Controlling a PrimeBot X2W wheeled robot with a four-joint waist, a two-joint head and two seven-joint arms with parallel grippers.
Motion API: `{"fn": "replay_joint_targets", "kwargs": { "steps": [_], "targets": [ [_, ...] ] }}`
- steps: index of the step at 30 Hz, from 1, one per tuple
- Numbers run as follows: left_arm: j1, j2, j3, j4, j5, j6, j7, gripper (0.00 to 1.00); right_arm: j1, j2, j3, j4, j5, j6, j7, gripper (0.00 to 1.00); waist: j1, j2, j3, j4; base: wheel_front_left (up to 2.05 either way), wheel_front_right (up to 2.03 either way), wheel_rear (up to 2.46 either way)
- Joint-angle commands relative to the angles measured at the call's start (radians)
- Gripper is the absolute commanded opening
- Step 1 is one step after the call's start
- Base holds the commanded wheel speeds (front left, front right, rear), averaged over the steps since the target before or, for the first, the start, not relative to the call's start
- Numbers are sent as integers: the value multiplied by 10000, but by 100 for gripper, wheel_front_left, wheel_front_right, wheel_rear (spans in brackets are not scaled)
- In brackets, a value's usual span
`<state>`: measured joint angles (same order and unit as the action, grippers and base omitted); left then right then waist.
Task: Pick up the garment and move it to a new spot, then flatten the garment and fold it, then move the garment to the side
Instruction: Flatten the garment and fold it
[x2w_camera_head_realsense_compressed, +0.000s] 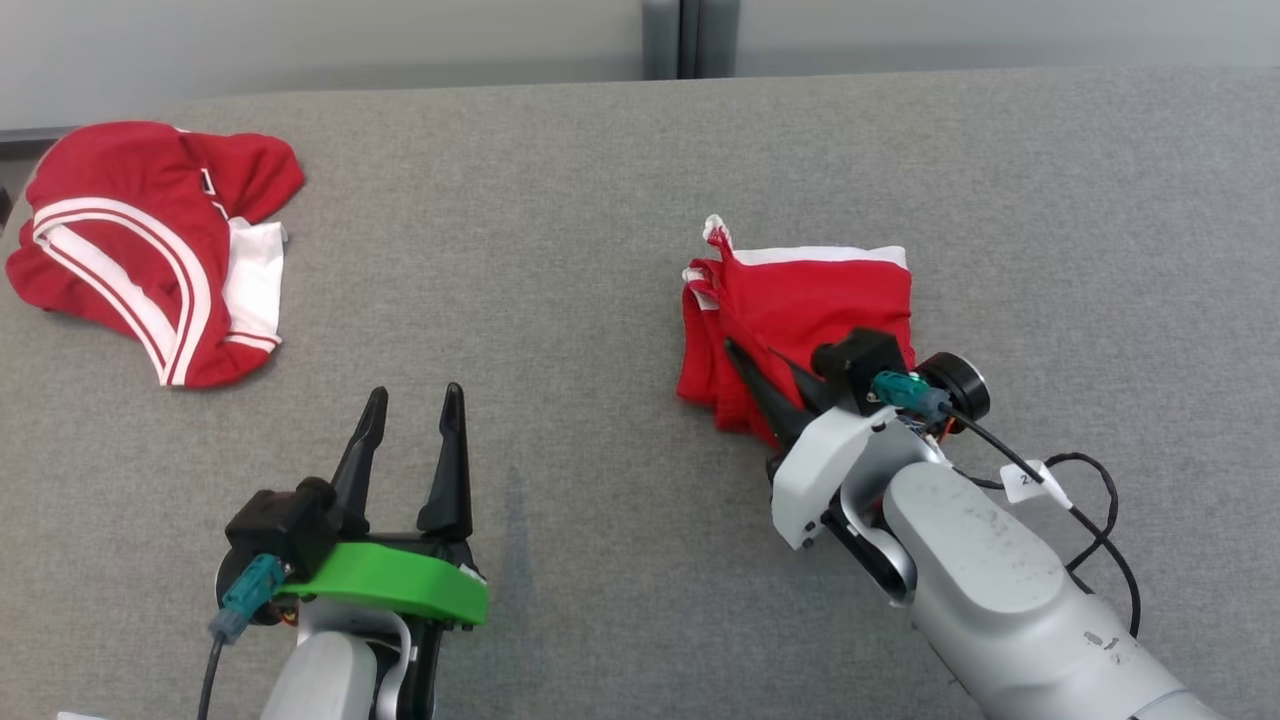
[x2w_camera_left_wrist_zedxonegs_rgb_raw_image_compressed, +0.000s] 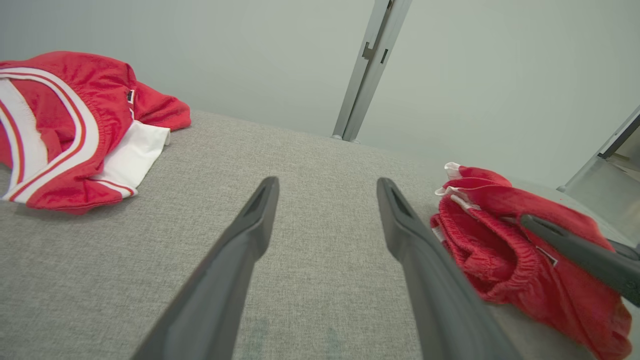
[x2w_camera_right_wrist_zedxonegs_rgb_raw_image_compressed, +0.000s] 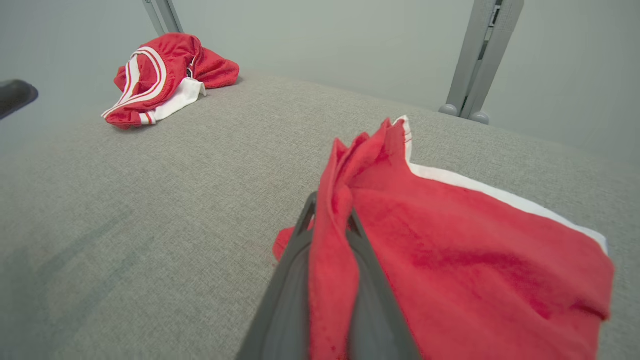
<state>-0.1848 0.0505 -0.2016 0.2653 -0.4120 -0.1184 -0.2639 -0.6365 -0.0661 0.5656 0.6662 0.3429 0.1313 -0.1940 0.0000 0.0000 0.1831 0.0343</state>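
garment (x2w_camera_head_realsense_compressed: 810, 300): red, white-edged, folded bundle | right jaws: clamped on it | left jaws: spread, empty

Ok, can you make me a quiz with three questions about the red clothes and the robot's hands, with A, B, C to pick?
1. Where on the table does the crumpled garment lie?
A at its far left; B in the middle; C at its near right.
2. How many red garments lie on the table?
A one; B two; C three.
3. What is the right gripper doing?
A standing wide open; B pinching the folded garment; C holding nothing.

Answers:
1 A, it sits by the far left corner in the head view.
2 B, there is the crumpled one and the folded one.
3 B, red cloth is squeezed between its fingers.
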Motion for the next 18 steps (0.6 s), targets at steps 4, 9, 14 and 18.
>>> {"fn": "replay_joint_targets", "kwargs": {
  "steps": [4,9,14,18],
  "targets": [
    [231,5,14,12,-57,41,-7,100,159,-81,431,150,138,-11,37,39,0,0,-38,-23,0,0,0],
    [298,4,-80,76,-52,56,-7,100,301,-97,804,98,274,-11,-140,100,0,0,-161,-89,0,0,0],
    [387,5,-169,118,-84,70,-7,100,373,-348,631,-364,456,-11,-430,100,0,0,-303,-149,0,0,0],
    [451,6,-229,130,-101,75,-7,100,515,-548,27,-836,298,-11,-609,100,0,0,-398,-160,0,0,0]
  ]
}}
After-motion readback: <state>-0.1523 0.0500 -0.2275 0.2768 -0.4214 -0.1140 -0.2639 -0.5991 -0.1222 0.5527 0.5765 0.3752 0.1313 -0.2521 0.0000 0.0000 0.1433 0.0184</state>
